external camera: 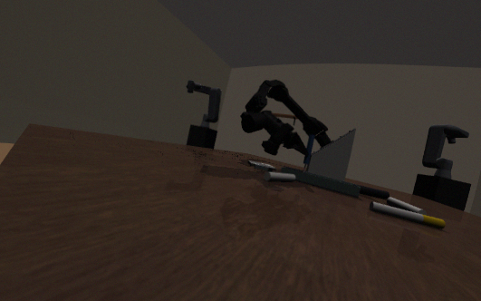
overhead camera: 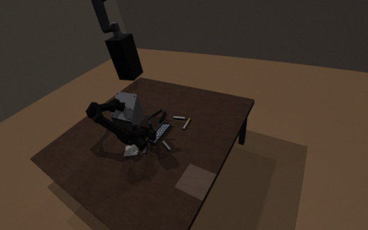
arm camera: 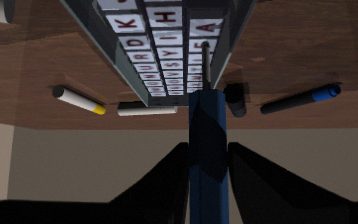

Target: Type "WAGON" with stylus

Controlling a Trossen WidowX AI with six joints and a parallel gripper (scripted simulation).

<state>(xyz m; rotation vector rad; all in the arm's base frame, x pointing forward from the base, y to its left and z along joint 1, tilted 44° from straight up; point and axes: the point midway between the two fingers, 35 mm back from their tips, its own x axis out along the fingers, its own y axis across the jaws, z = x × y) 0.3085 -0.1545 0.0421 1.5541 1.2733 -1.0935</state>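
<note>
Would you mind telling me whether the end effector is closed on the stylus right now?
Yes, closed on it. In the wrist view the blue stylus sits clamped between the end effector's dark fingers, its tip over the keyboard.

The black arm bends down over the dark wooden desk (external camera: 109, 218), its gripper (external camera: 305, 145) clamped on the blue stylus (external camera: 309, 151), tip meeting the keyboard (external camera: 331, 182) beside a grey wedge (external camera: 335, 156).
</note>
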